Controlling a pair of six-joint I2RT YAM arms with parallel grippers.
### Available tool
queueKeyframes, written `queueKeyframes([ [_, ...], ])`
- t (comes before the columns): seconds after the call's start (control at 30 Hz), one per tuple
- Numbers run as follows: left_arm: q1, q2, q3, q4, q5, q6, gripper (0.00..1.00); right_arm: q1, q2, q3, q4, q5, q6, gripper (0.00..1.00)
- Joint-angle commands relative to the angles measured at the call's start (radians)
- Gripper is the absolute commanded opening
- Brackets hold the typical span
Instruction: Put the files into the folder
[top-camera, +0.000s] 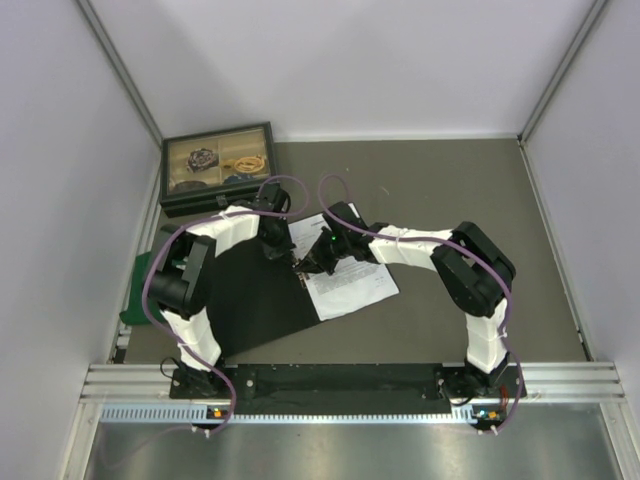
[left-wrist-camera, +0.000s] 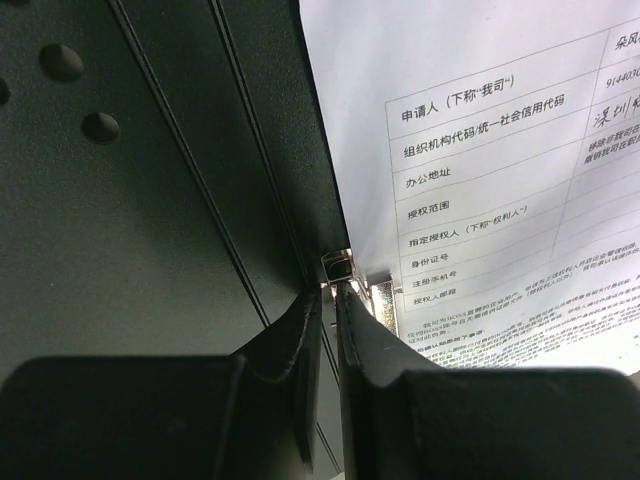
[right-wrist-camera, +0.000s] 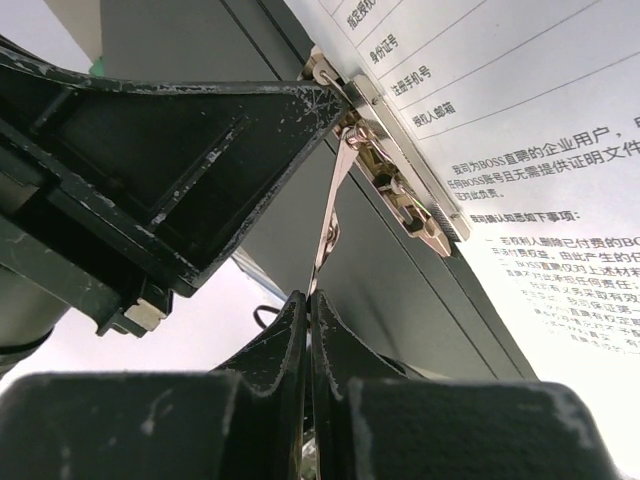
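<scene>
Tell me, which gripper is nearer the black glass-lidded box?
Left. The left gripper is only slightly nearer the box; the right gripper is just beside it, at the printed white sheet.

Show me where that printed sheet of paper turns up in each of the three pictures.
Top external: the printed sheet lies mid-picture, slightly tilted.
Left wrist: it fills the upper right.
Right wrist: it runs down the right side.
Shared landmark: the folder's black inside, to the sheet's left in every view.
</scene>
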Motion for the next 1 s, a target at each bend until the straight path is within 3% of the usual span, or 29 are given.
queueKeyframes([
  [0.0,-0.002,0.027,0.011,-0.017,-0.074,0.013,0.14,0.017,0.002,0.004,-0.018,0.026,-0.060,0.00],
  [0.17,-0.002,0.068,0.007,-0.029,-0.088,0.045,0.00,0.014,0.005,0.018,-0.115,0.088,-0.204,0.00],
  [0.5,-0.004,0.074,0.015,-0.044,-0.094,0.092,0.00,0.005,0.014,-0.014,-0.177,0.148,-0.335,0.00],
  [0.97,-0.004,0.060,-0.011,-0.037,-0.099,0.073,0.00,-0.020,0.054,-0.139,-0.061,0.152,-0.315,0.00],
])
